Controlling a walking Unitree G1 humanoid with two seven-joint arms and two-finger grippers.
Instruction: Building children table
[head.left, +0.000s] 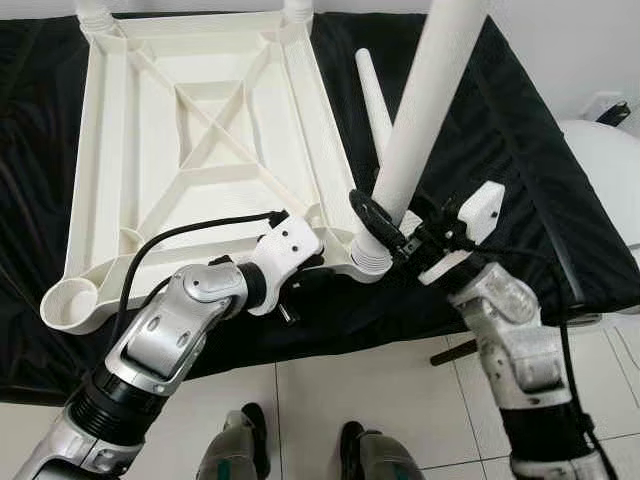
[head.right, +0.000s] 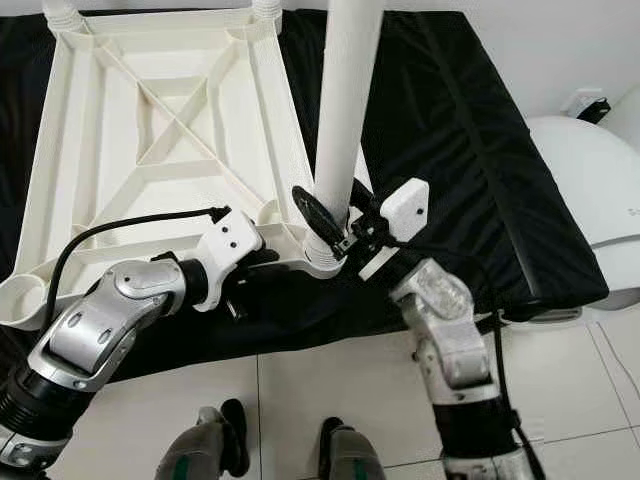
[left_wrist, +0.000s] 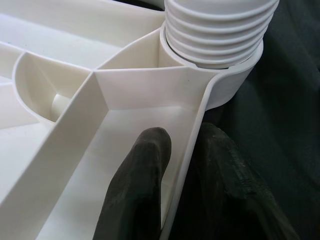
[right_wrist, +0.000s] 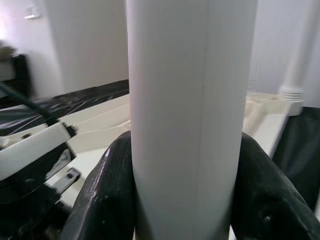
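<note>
The upturned white tabletop (head.left: 190, 150) lay on a black-covered table (head.left: 520, 180); the left pincer (left_wrist: 172, 200) pinched its rim beside the corner socket (left_wrist: 235, 80); the right pincer (head.left: 395, 238) clamped the table leg (head.left: 425, 100), which wanted upright, steady turning to seat its threads.

Looks like a home room, maybe a bedroom: table under a black cover (head.left: 520, 170), white tiled floor (head.left: 400, 400), plain white wall (head.left: 570, 50) with 1 wall socket (head.left: 603, 106) (plug in it), white rounded appliance (head.left: 610, 170) beside.
</note>
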